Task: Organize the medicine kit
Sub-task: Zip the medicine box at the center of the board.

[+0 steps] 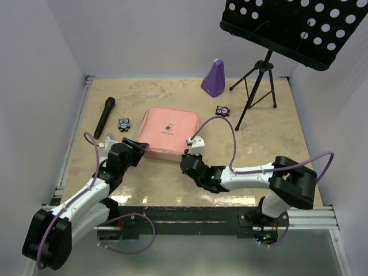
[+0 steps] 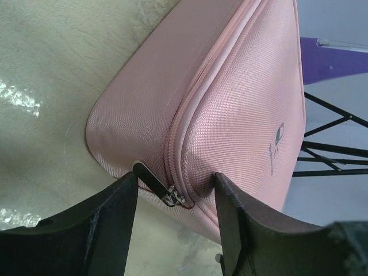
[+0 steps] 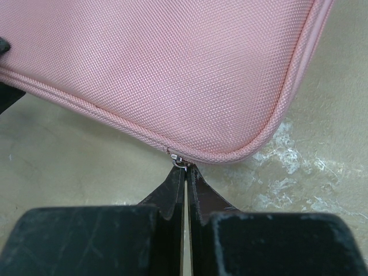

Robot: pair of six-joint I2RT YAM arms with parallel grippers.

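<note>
Left gripper [image 2: 175, 184]: jaws stood apart, straddling the left zip pull [image 2: 150, 178] at the kit's near-left corner | Right gripper [image 3: 185, 172]: pinched shut on the right zip pull [image 3: 179, 159] at the near-right corner | Medicine kit [image 1: 169, 133]: lay closed and flat mid-table [image 1: 172, 184], well clear of every edge.

A beige mottled table [image 1: 172, 184] carries a closed pink zip case [image 1: 171, 133], lying flat near its middle. A black microphone [image 1: 104, 117] lies to the left, with a small patterned tile [image 1: 124, 123] between them. A second tile [image 1: 222, 110] sits just off the case's far right corner, beside a music stand's tripod [image 1: 256, 86]. A purple pyramid [image 1: 213, 76] stands at the back
</note>
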